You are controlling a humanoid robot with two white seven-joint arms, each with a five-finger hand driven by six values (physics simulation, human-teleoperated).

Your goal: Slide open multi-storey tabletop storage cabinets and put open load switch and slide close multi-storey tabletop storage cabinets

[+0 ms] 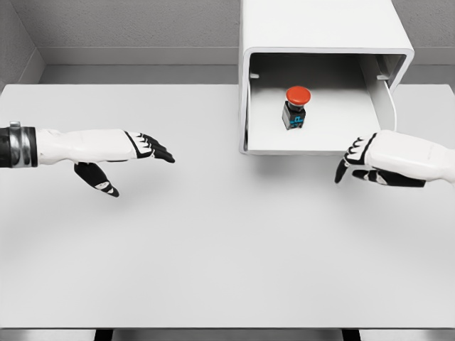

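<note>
A white storage cabinet [323,42] sits at the back of the white worktop [213,249], a bit to the right of the middle. Its drawer [313,138] is pulled out toward the front, so you can look down into it. Inside the drawer stands one small thing, the load switch [296,108]. It has a round red button on top and a dark body with a little blue mark on it. It stands upright near the middle of the drawer floor, apart from the drawer walls. Nothing else can be seen in the drawer.

The right hand [362,162] is just in front of the drawer's right front corner. Its black fingers bend down a little and hold nothing. It looks very close to the drawer's front edge, but it is hard to tell if it touches.

The left hand [135,153] is far off on the left side above the worktop. Its fingers are stretched out, its thumb hangs down, and it holds nothing.
</note>
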